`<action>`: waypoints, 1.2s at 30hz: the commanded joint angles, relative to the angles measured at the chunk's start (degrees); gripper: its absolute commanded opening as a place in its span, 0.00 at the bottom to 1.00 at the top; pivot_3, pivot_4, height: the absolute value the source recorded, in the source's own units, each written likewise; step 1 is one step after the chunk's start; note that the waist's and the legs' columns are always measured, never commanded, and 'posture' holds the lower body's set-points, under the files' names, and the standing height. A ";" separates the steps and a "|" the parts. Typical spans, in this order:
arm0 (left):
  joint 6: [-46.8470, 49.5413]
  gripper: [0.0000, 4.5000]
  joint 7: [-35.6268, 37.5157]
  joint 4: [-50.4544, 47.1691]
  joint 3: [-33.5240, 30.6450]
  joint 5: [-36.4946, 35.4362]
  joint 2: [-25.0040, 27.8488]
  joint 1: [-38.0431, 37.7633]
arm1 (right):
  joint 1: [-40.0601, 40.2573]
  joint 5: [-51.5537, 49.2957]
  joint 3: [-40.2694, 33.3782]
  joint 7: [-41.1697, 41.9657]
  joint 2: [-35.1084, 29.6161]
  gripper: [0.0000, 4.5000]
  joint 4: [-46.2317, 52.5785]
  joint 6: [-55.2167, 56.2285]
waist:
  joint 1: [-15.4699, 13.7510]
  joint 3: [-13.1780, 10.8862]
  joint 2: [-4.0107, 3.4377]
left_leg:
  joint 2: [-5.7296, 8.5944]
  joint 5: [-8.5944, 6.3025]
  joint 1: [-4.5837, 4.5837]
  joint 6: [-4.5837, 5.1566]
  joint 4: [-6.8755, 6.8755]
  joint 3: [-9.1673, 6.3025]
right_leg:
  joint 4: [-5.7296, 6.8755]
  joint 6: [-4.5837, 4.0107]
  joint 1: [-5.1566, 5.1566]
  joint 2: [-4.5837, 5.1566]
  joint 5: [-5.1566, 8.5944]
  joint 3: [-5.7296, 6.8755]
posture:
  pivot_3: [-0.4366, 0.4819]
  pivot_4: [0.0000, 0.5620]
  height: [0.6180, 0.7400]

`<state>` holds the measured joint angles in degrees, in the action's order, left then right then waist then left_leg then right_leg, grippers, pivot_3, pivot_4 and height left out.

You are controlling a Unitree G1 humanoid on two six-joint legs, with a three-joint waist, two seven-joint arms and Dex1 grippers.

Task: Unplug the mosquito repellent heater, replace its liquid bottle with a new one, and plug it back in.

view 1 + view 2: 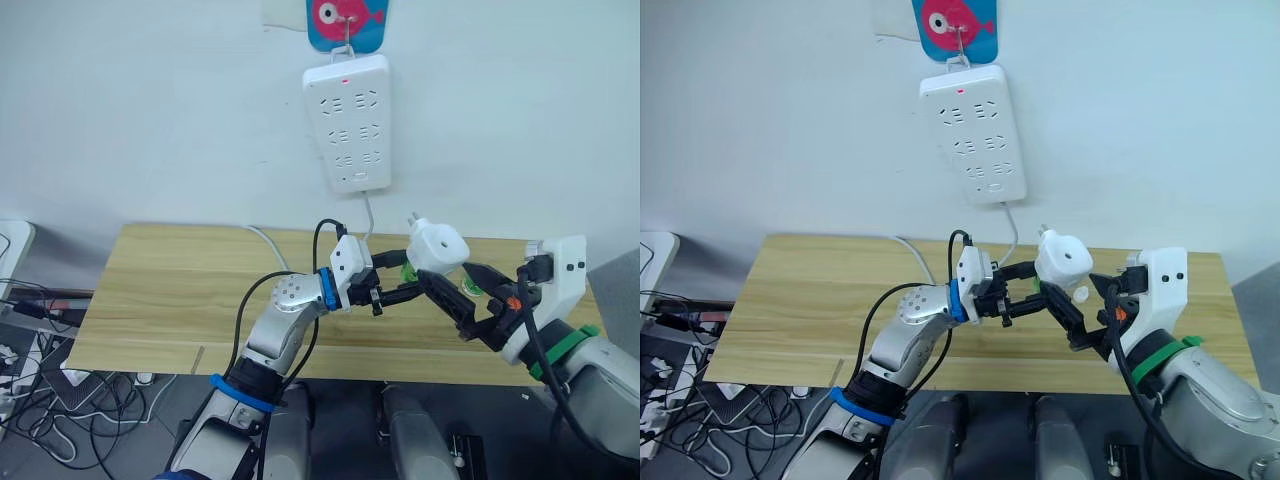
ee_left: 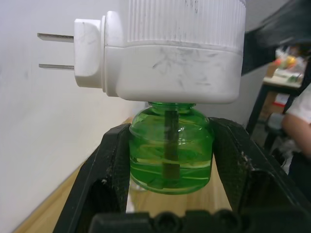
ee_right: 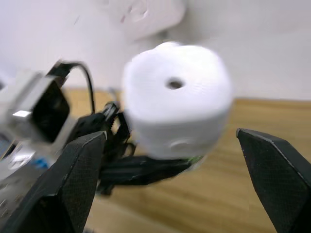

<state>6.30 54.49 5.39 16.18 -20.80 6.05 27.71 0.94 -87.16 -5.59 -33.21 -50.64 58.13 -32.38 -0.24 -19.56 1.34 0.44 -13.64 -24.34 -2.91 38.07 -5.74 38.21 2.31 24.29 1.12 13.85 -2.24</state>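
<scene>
At frame centre I have the heater (image 1: 437, 247) unplugged, above the table (image 1: 180, 290). My left gripper (image 2: 171, 160) is clamped on its green bottle (image 2: 171, 150); my right gripper (image 3: 172, 145) straddles the heater, jaws apart. Next: close the right, then unscrew.

My left wrist view cuts the mosquito repellent heater (image 2: 180, 53) off at the top edge, so its vent is out of sight there, and my own fingers (image 2: 109, 179) cover both flanks of the green liquid bottle (image 2: 170, 150) under it. In the right wrist view the heater is blurred at the centre, its markings unreadable. In the left eye view the bottle is nearly buried behind the heater and my fingers. The fish-shaped hook (image 1: 345, 22) is cropped at the top edge.
</scene>
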 commanded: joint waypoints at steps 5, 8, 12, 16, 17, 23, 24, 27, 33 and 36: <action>3.84 0.49 1.75 -4.31 -0.78 -3.44 0.23 -0.03 | 1.38 18.40 8.74 1.08 2.38 1.00 1.87 5.58 | 0.30 0.21 -0.09 | 0.01 0.01 0.00 -0.02 -0.02 0.01 | 0.00 0.00 0.00 -0.01 0.00 0.00 | 0.51 0.50 1.00; 4.25 0.49 2.14 -5.01 -0.67 -3.67 0.16 -0.34 | 0.65 21.84 10.25 1.46 2.69 1.00 1.87 6.31 | 0.31 0.30 -0.09 | 0.01 0.01 0.00 -0.02 -0.02 0.01 | 0.00 -0.01 0.00 0.00 0.00 0.00 | 0.51 0.50 1.00; 3.96 0.49 2.55 -5.73 -0.20 -3.04 0.57 -0.89 | -1.29 23.38 12.30 1.47 4.27 1.00 1.87 6.34 | 0.33 0.45 -0.08 | 0.00 0.00 0.01 -0.01 -0.02 0.00 | 0.00 -0.01 0.00 0.00 0.00 0.01 | 0.52 0.49 1.00; 3.76 0.49 2.80 -6.49 -0.02 -2.92 0.75 -1.69 | -2.49 23.16 12.82 0.55 6.44 1.00 1.87 5.92 | 0.33 0.67 -0.06 | 0.01 0.00 0.01 0.00 -0.02 0.01 | 0.00 -0.01 0.00 0.01 -0.01 0.00 | 0.52 0.49 1.00; 3.72 0.49 2.90 -6.68 0.00 -2.94 0.77 -1.87 | -2.72 23.02 12.81 0.35 6.96 1.00 1.87 5.75 | 0.33 0.73 -0.07 | 0.01 -0.01 0.01 0.01 -0.03 0.01 | 0.00 -0.01 0.00 0.01 -0.01 0.00 | 0.52 0.49 1.00; 3.89 0.49 2.81 -7.61 0.11 -2.86 0.77 -2.78 | -3.83 23.13 12.53 0.48 9.66 0.72 1.87 4.67 | 0.31 1.25 -0.10 | 0.01 -0.02 0.00 0.03 -0.03 0.01 | 0.00 -0.02 0.00 0.02 -0.01 0.00 | 0.54 0.47 1.00; 3.92 0.49 2.74 -7.66 0.13 -2.84 0.75 -2.84 | -4.07 23.11 12.61 0.53 9.99 0.65 1.87 4.43 | 0.31 1.42 -0.12 | 0.01 -0.02 0.01 0.04 -0.03 0.01 | 0.00 -0.02 0.00 0.02 -0.01 -0.01 | 0.54 0.47 1.00; 4.13 0.49 2.27 -7.65 -0.08 -2.86 0.49 -2.73 | -4.79 22.94 13.15 0.50 11.04 0.65 1.87 3.81 | 0.30 1.61 -0.12 | 0.01 -0.02 0.01 0.04 -0.04 -0.01 | 0.00 -0.02 0.00 0.01 -0.01 0.02 | 0.54 0.47 1.00; 4.54 0.49 1.77 -7.70 -0.33 -2.93 0.22 -2.54 | -5.21 23.65 13.36 0.39 12.37 0.65 1.87 2.97 | 0.30 1.71 -0.11 | 0.01 -0.03 0.01 0.04 -0.04 -0.01 | 0.00 -0.02 -0.01 0.01 -0.01 0.02 | 0.54 0.47 1.00; 5.18 0.65 1.88 -7.99 -1.37 -3.24 1.50 -2.55 | -5.42 24.62 11.58 0.62 12.07 0.65 1.87 1.87 | 0.30 1.72 -0.10 | 0.01 -0.03 0.01 0.04 -0.04 0.00 | 0.00 -0.02 -0.01 0.02 -0.01 0.01 | 0.54 0.47 1.00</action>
<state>11.20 56.30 0.27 15.00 -23.23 7.46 25.12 -3.82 -63.17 7.50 -33.03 -38.57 58.08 -30.22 0.06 -17.84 1.24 0.46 -13.67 -24.33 -2.87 38.03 -5.74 38.21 2.29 24.28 1.13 13.84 -2.23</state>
